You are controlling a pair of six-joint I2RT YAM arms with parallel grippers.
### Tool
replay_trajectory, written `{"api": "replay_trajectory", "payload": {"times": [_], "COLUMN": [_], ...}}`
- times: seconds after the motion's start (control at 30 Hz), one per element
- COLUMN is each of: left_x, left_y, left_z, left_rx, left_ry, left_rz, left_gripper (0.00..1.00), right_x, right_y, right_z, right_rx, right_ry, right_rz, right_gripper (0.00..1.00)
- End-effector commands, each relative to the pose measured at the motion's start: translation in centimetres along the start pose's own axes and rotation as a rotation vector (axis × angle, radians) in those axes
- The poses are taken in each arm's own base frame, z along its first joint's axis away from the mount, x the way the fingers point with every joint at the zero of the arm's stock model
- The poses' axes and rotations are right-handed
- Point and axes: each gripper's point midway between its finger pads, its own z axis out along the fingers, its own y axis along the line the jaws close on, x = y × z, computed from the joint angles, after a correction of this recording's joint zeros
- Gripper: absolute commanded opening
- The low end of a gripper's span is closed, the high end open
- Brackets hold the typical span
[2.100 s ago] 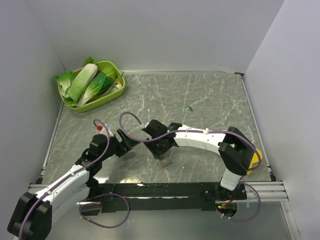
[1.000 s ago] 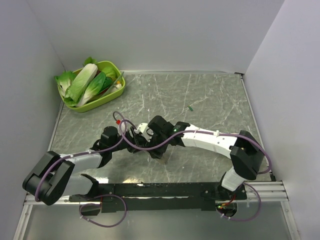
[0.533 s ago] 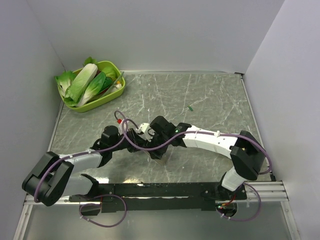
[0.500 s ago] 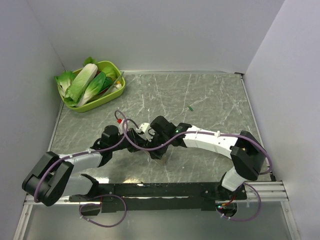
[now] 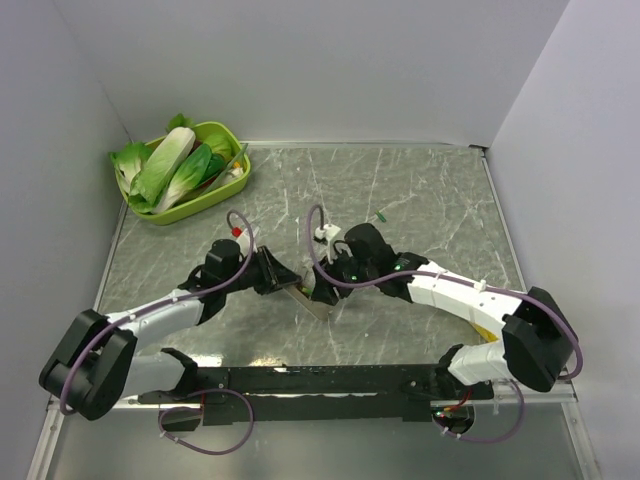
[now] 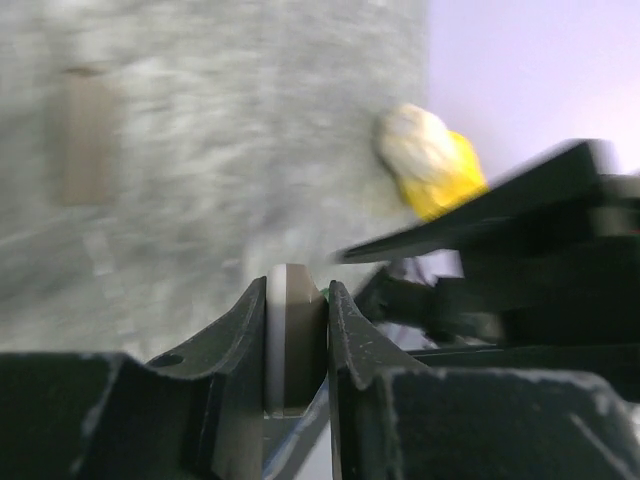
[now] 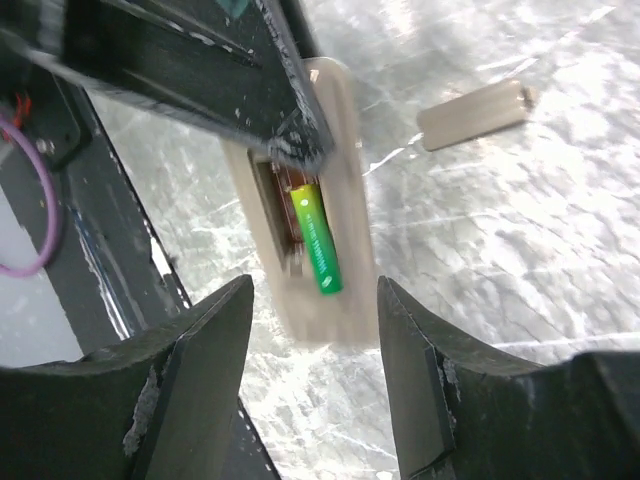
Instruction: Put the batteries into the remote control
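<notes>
**Left gripper [image 6: 296, 305] clamped on the remote control [image 7: 352, 190], one cell loose on it**

Your left gripper is closed on the remote's edge, holding it reverse side up. One of the batteries [image 7: 316, 240] lies loose on its open back. Your right gripper [image 7: 313, 300] hangs over it, jaws apart and empty. The other battery [image 5: 382, 216] lies well apart on the table [image 5: 430, 180]. The first cell isn't loaded yet. Next, send the right gripper to seat it, with the left holding the remote level.
</notes>
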Motion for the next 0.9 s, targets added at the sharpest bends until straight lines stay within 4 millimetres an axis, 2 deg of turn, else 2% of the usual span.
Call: {"api": "replay_trajectory", "payload": {"times": [0.0, 0.13, 0.3, 0.5, 0.53, 0.6, 0.67, 0.7, 0.87], "left_x": [0.7, 1.4, 1.6, 2.0, 1.7, 1.7, 1.7, 1.6, 1.4], "left_y": [4.2, 5.0, 5.4, 6.4, 6.2, 6.2, 5.8, 5.7, 4.4], "left_z": [0.0, 0.4, 0.5, -0.1, -0.3, -0.6, -1.1, -1.3, -2.5], "left_rx": [-0.125, -0.111, -0.101, -0.153, -0.153, -0.157, -0.149, -0.147, -0.095], "left_ry": [-0.01, 0.006, 0.002, 0.005, -0.009, -0.017, -0.029, -0.035, -0.078], "left_rz": [-0.01, -0.025, -0.009, 0.003, 0.015, 0.02, 0.033, 0.039, 0.091], "left_gripper": [0.01, 0.01, 0.01, 0.01, 0.01, 0.01, 0.01, 0.01, 0.01], "right_x": [-2.4, -1.7, -1.0, 2.0, 2.1, 3.8, 4.0, 4.8, 4.2], "right_y": [0.7, 1.0, 0.0, -2.2, -3.4, -4.5, -5.6, -5.7, -6.0], "right_z": [-0.7, -0.3, -0.2, 0.1, -0.1, -1.0, -1.6, -2.0, -2.4], "right_rx": [-0.063, -0.09, -0.034, 0.08, 0.16, 0.253, 0.321, 0.339, 0.332], "right_ry": [-0.112, -0.102, -0.088, 0.039, 0.044, 0.118, 0.147, 0.192, 0.244], "right_rz": [0.072, 0.097, 0.11, 0.242, 0.266, 0.343, 0.338, 0.336, 0.254], "right_gripper": [0.61, 0.63, 0.63, 0.6, 0.6, 0.6, 0.6, 0.6, 0.6]}}
